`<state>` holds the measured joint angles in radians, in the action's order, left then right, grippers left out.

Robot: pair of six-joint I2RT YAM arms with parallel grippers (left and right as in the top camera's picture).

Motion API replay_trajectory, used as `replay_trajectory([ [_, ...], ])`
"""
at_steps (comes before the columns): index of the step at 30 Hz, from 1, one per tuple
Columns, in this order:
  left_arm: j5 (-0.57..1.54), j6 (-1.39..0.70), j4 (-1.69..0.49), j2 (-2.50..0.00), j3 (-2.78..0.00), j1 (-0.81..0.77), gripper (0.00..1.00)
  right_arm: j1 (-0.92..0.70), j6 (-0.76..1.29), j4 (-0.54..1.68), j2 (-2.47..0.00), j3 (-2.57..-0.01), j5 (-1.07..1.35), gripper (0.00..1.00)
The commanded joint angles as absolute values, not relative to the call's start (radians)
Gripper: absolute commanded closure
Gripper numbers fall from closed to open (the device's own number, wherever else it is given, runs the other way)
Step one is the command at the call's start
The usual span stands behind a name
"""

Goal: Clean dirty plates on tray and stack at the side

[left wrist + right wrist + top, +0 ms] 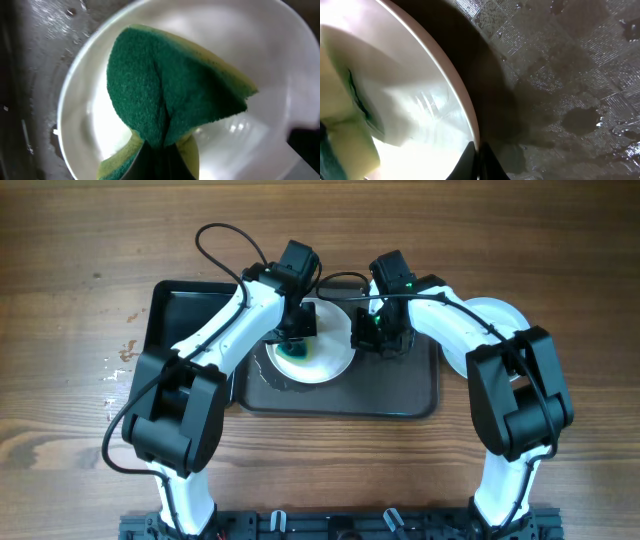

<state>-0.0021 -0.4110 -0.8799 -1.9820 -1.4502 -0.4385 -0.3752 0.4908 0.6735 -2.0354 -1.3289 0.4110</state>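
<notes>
Green sponge [165, 95] clamped in left gripper [296, 338], pressed at plate [330, 362] centre; rim pinched by right gripper [479, 160]. Flat circling pressure advised.

Three cameras: one high, two close

The overhead camera looked straight down from well above on the table [60, 380] and the whole tray [400, 395]. The left wrist camera sat very near the plate [100, 125], looking past a green sponge [165, 85]. The right wrist camera faced that plate's edge and wet tray floor at close range.
</notes>
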Motion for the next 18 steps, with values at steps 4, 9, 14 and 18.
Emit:
replay_trajectory([
  [4,-0.114,-0.458,-0.795,-2.019,-1.393,-0.436,0.96,-0.379,0.498,0.673,-2.038,-1.304,0.412,0.96],
  [9,0.144,-0.371,-0.776,-2.056,-1.393,-0.452,0.96,-0.379,0.498,0.673,-2.038,-1.304,0.412,0.96],
  [14,0.422,-0.28,-0.694,-2.056,-1.393,-0.456,0.96,-0.379,0.497,0.673,-2.038,-1.304,0.412,0.96],
  [18,0.125,-0.389,-0.677,-2.056,-1.393,-0.427,0.96,-0.379,0.496,0.674,-2.038,-1.304,0.412,0.96],
])
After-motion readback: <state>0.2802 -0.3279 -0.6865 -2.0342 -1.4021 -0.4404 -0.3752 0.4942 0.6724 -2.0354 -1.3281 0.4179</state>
